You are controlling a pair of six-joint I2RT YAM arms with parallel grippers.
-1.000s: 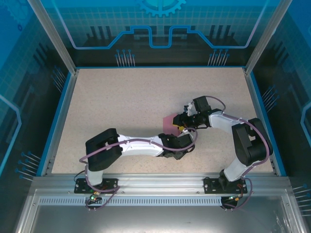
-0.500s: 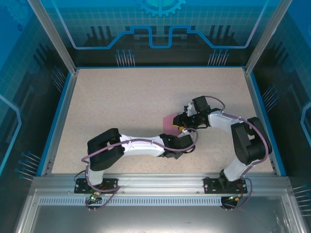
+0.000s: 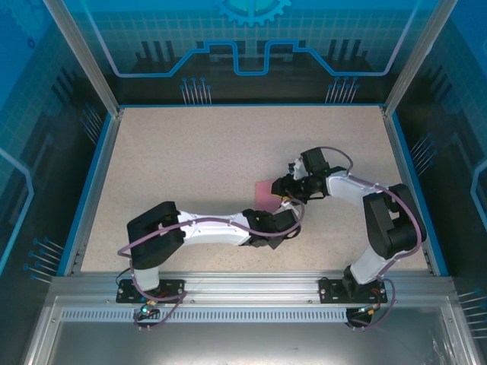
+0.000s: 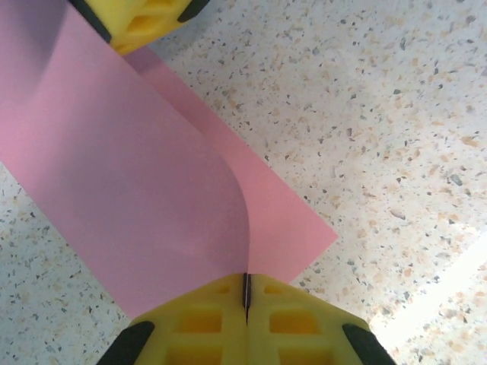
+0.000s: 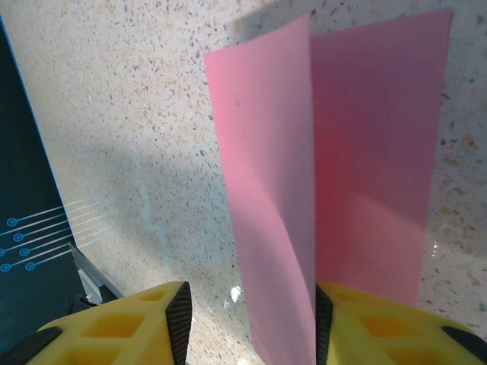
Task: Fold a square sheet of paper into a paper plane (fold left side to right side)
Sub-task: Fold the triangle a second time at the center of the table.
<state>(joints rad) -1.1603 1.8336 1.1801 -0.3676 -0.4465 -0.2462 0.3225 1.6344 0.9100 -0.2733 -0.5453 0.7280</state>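
Observation:
The square sheet of paper (image 3: 265, 192) is pink and lies on the speckled table just right of centre. One side of it curls up off the table (image 4: 152, 182) while the rest lies flat (image 4: 289, 228). It has no paper plane shape. My left gripper (image 4: 246, 293) is shut on the edge of the raised side, its yellow fingers (image 4: 198, 319) pressed together. It reaches in from the near side (image 3: 283, 210). My right gripper (image 5: 249, 319) is open. The raised flap (image 5: 266, 167) stands between its jaws, close to the right finger (image 5: 365, 319). It sits at the sheet's right edge (image 3: 288, 188).
Blue-edged metal rails (image 3: 91, 182) and dark printed panels fence the table. The left arm crosses the near left part of the table and the right arm the near right part, the right arm's elbow (image 3: 392, 220) close to the right rail. Bare speckled table (image 3: 190, 152) lies to the left and beyond the sheet.
My left gripper has shut on the sheet's raised edge, and its arm's elbow has shifted slightly left. My right gripper has stayed almost still at the sheet.

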